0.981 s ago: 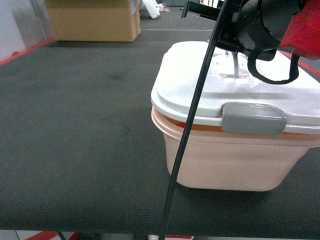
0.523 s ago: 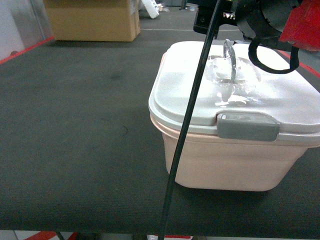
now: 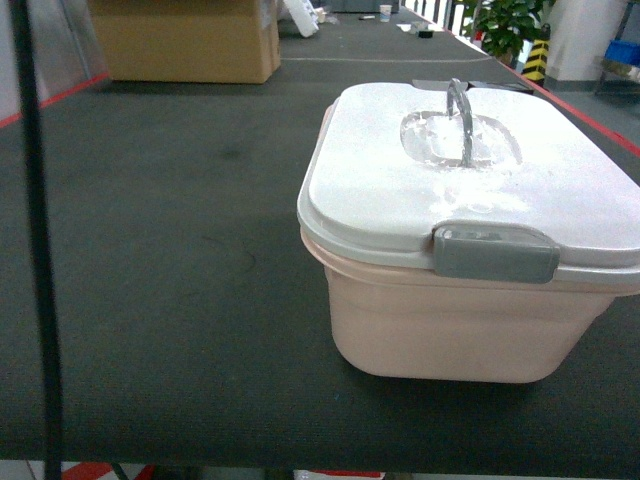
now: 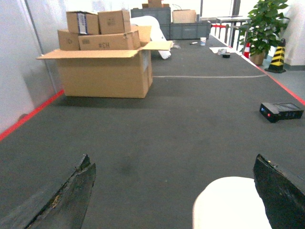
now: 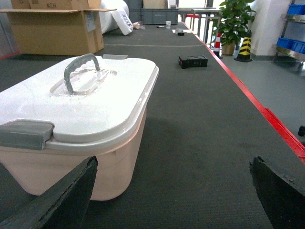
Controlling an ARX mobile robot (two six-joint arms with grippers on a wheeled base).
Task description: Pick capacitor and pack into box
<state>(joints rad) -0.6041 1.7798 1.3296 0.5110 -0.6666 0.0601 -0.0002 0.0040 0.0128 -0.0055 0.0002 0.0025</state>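
warehouse, cardboard cartons [image 4: 102, 57], hazard bollard [image 4: 278, 56]

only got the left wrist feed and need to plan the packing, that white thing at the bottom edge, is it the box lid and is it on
Observer: Yes, it is the white lid, and it sits closed on the pink box.
Operator: latch done up?
Observer: The grey latch is folded down over the front rim, so it looks fastened.
Operator: right hand carrying a capacitor?
Observer: No. The right hand is open, with nothing between its fingers.
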